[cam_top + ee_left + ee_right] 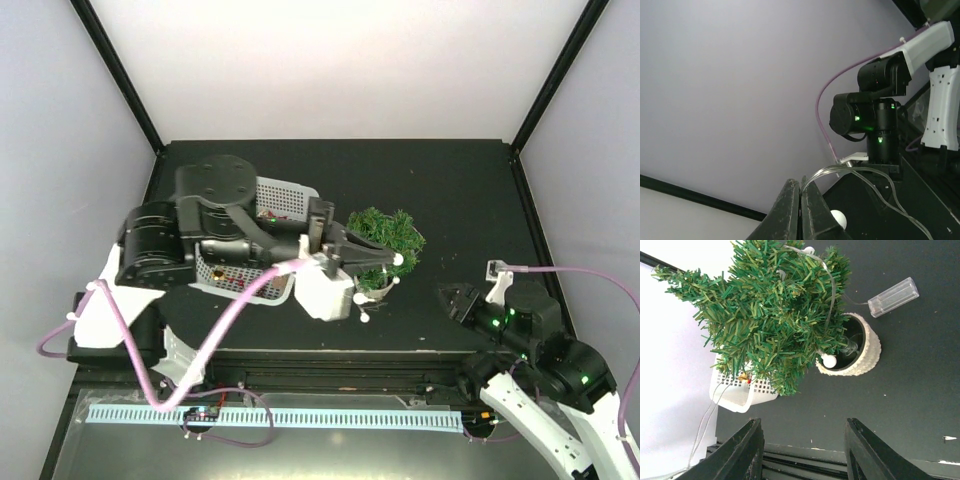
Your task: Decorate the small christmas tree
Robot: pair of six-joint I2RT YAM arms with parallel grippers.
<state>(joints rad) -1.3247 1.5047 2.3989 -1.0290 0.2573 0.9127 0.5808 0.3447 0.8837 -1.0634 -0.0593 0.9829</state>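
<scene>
Wire (820, 172) tight in L hand (800, 189), by small christmas tree (386, 236)

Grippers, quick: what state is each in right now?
Left gripper: closed, pinching the light string by its wire.
Right gripper: open, holding nothing.

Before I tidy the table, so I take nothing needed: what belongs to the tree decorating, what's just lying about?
Job: small christmas tree, light string, battery box, white mesh basket.
Lying about: slotted white strip.
</scene>
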